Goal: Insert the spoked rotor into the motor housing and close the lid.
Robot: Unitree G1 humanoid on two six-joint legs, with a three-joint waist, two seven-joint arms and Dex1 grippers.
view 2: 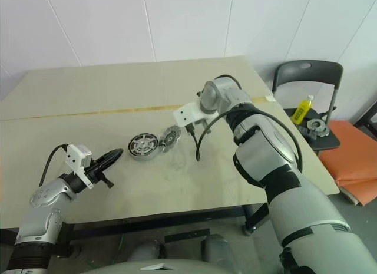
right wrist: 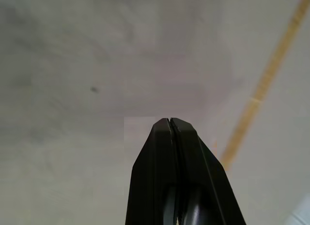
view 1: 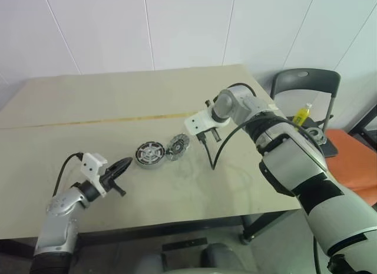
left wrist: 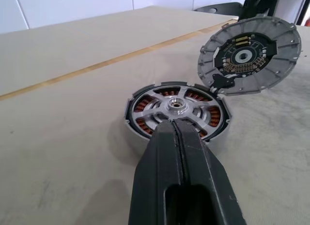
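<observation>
The motor housing [left wrist: 140, 106] lies flat mid-table, copper windings showing between silver spokes. The spoked rotor [left wrist: 175, 105] sits inside it. The lid [left wrist: 249, 53] stands tilted beside the housing, its lower edge at the housing's rim, its studded face with a dark centre turned toward my left gripper. My left gripper [left wrist: 175, 123] is shut and empty, pointing level at the housing from just short of it. In the left eye view the housing [view 1: 148, 153] lies between my left gripper [view 1: 121, 168] and the lid [view 1: 177, 147]. My right gripper [view 1: 206, 137] hangs shut, pointing down, just right of the lid, holding nothing.
A yellow line [view 1: 118, 119] crosses the beige table [view 1: 88, 97]. Right of the table stands a dark chair [view 1: 306, 79] with a yellow bottle [view 1: 302, 113] and a metal part [view 1: 318, 134] on its seat. An orange seat [view 1: 353, 162] is just right of it.
</observation>
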